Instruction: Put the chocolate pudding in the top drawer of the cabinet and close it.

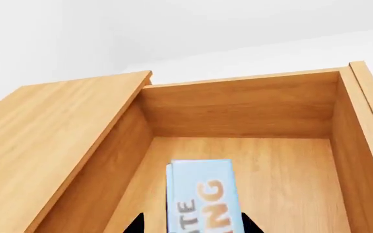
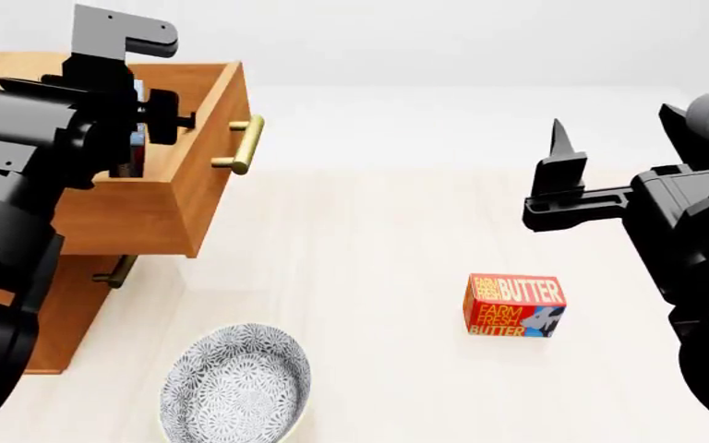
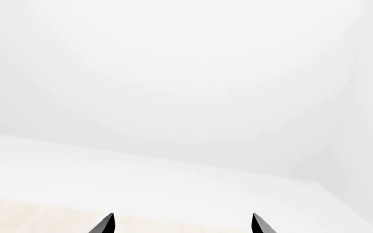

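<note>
The chocolate pudding [image 1: 203,194], a thin light blue box with brown lettering, is inside the open top drawer [image 1: 238,111], seen against its wooden floor. My left gripper [image 1: 193,228] is over the drawer with the box between its fingertips. One tip is at the box's edge and a gap shows at the other, so the jaws stand a little wider than the box. In the head view the pudding [image 2: 139,138] is a thin strip behind the left gripper [image 2: 133,129], above the pulled-out drawer [image 2: 207,148] of the cabinet [image 2: 71,305]. My right gripper [image 3: 182,225] is open and empty, raised at the right [image 2: 564,171].
The drawer's brass handle [image 2: 241,145] sticks out toward the middle. The lower drawer's handle [image 2: 114,270] shows beneath. A red-orange butter box [image 2: 515,305] lies on the floor surface to the right. A patterned bowl [image 2: 236,383] sits near the cabinet's front corner.
</note>
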Motion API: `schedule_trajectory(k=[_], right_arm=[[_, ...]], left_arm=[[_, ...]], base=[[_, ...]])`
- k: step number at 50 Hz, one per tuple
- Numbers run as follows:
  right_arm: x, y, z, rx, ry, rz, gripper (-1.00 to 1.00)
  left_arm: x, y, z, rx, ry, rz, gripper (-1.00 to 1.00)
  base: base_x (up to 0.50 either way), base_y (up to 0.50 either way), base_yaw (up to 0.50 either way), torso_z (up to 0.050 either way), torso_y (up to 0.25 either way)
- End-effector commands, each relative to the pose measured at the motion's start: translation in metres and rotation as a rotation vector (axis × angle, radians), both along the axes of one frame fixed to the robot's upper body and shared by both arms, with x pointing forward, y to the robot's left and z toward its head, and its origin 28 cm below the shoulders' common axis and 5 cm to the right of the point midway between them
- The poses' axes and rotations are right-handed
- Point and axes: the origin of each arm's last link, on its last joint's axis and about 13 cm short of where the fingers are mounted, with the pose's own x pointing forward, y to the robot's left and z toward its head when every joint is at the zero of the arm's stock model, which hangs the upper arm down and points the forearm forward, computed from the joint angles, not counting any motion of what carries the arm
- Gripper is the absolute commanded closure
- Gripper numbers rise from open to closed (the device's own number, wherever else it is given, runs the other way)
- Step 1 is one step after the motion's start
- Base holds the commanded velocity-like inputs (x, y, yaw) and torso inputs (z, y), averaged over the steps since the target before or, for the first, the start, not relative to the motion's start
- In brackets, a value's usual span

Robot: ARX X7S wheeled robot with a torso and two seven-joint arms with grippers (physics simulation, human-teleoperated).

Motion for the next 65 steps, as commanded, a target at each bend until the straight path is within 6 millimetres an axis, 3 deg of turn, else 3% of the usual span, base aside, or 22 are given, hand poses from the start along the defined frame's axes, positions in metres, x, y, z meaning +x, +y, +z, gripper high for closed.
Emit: schedule_trajectory(k=[1, 17, 26, 44, 65], right_arm=[[0.0, 0.0, 0.0, -0.001, 0.0, 0.001, -1.0], [0.0, 0.0, 0.0, 0.0, -0.002, 0.002, -1.0], [-0.001, 0.001, 0.001, 0.0, -0.006, 0.002, -1.0], [-0.006, 0.002, 0.004, -0.003, -0.017, 0.006, -1.0], [-0.005, 0.004, 0.008, -0.004, -0.021, 0.011, -1.0]], left_arm=[[0.0, 0.0, -0.006, -0.03, 0.016, -0.004, -1.0], [-0.004, 0.003, 0.01, -0.037, -0.018, 0.003, -1.0], [-0.01, 0.003, 0.031, -0.038, -0.068, -0.007, -1.0], [-0.042, -0.022, 0.071, -0.029, -0.205, -0.194, -1.0], [-0.084, -0.076, 0.051, -0.018, -0.228, -0.515, -1.0]], base=[[0.0, 0.0, 0.0, 0.0, 0.0], [0.0, 0.0, 0.0, 0.0, 0.0], [0.0, 0.0, 0.0, 0.0, 0.0], [0.0, 0.0, 0.0, 0.0, 0.0], [0.0, 0.0, 0.0, 0.0, 0.0]])
